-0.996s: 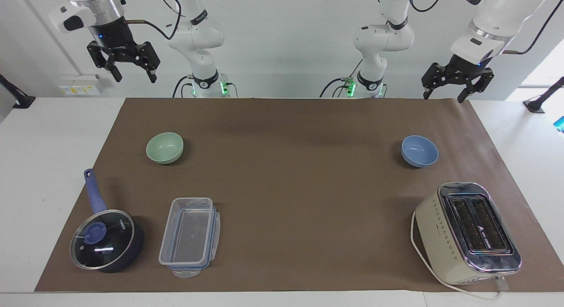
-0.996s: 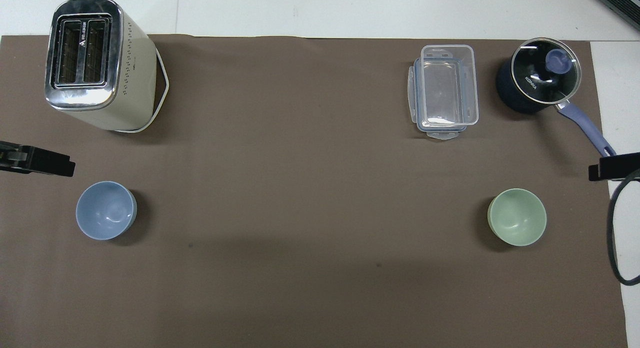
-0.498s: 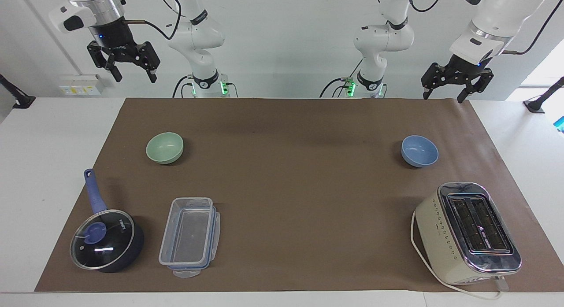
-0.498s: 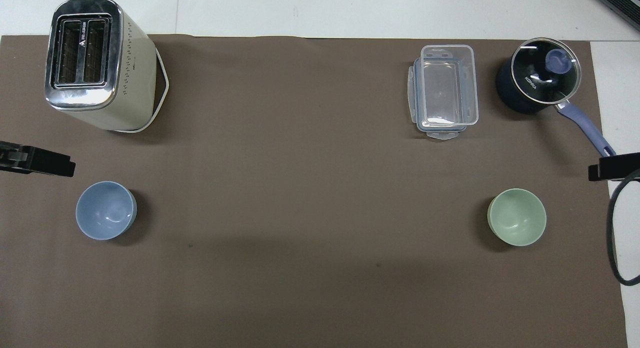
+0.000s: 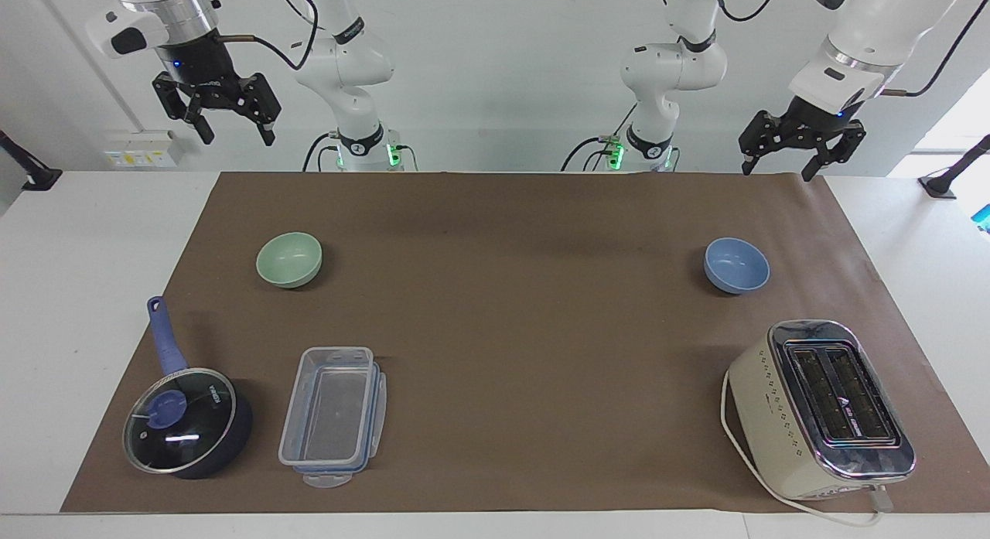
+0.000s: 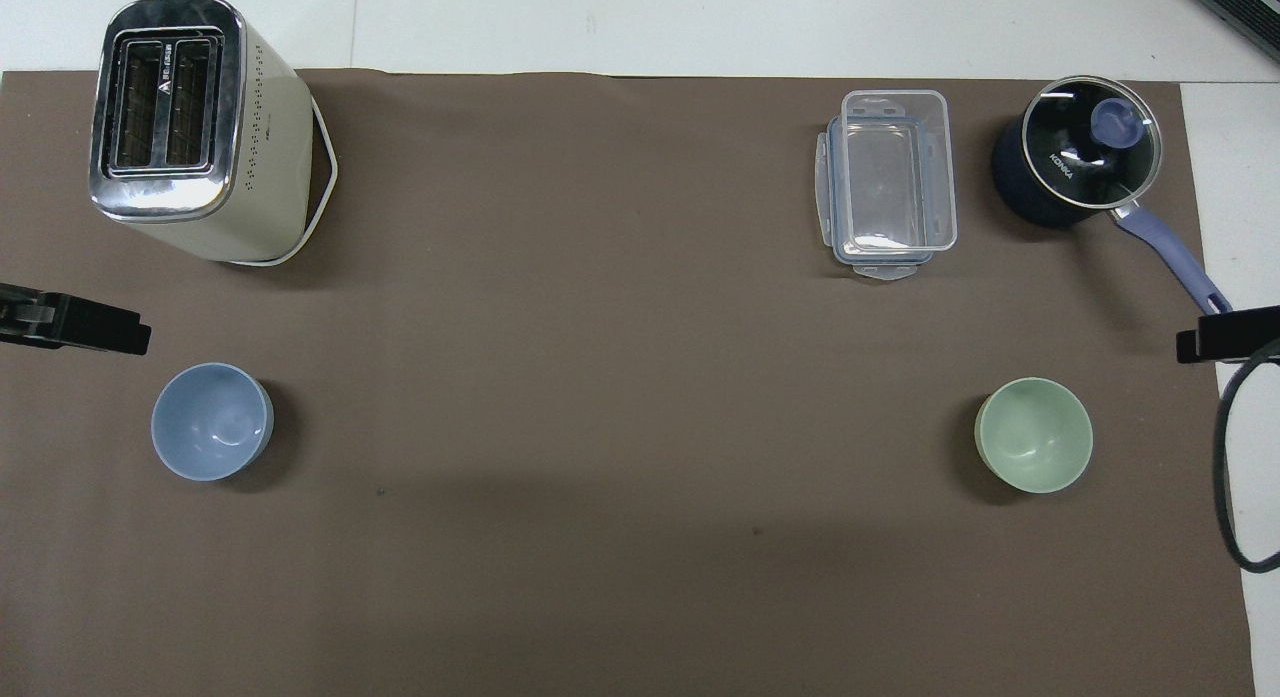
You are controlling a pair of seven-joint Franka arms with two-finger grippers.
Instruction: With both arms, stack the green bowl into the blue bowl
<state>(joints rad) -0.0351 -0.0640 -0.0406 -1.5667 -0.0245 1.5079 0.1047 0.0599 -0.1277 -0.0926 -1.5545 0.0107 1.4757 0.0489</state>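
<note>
Bowls well apart, both claws raised and spread.
Green bowl (image 5: 289, 259) sits under the right claw (image 5: 229, 129); blue bowl (image 5: 736, 265) near the left claw (image 5: 778, 166).

Toaster (image 5: 820, 407), saucepan (image 5: 188, 423), clear container (image 5: 332, 415)

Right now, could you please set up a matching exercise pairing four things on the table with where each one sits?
Things:
1. pale mint-green round bowl
2. periwinkle-blue round bowl
3. cream and chrome two-slot toaster
4. clear plastic rectangular container

Places:
A. beside the dark blue saucepan with glass lid
B. at the left arm's end, farther from the robots than the blue bowl
C. at the right arm's end, nearer to the robots than the saucepan
D. at the left arm's end, nearer to the robots than the toaster

Pairs: 1-C, 2-D, 3-B, 4-A
</note>
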